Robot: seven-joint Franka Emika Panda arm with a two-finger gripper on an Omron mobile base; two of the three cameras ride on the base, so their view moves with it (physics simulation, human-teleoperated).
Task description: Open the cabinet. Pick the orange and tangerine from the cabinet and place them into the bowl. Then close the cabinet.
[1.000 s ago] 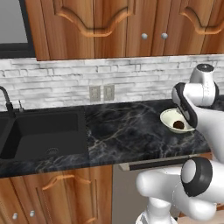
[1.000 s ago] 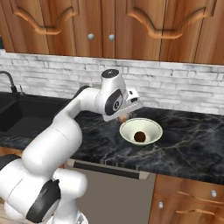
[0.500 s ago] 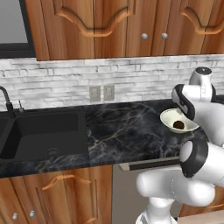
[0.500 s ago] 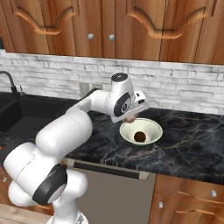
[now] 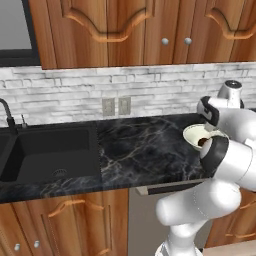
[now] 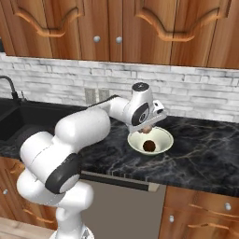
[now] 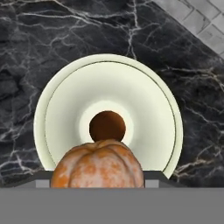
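We see our white arm (image 6: pixel 88 126) reaching over the black marble counter (image 6: pixel 200 158), its gripper (image 6: pixel 147 128) clasped around a ribbed orange fruit (image 7: pixel 97 164), likely the tangerine, poised directly above the cream bowl (image 7: pixel 57 127) for dropping. A darker round fruit (image 7: pixel 107 126) already sits inside.

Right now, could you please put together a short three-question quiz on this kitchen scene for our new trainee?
1. True or false: the pale cream-white shallow bowl already holds one dark brown round fruit.
2. What does the gripper hold: A) a ridged, mottled orange fruit, B) a silver knob, C) nothing?
3. On what surface does the bowl stand?

Key
1. True.
2. A; the fruit sits in the gripper above the bowl.
3. The black marble counter, in front of the grey brick wall.
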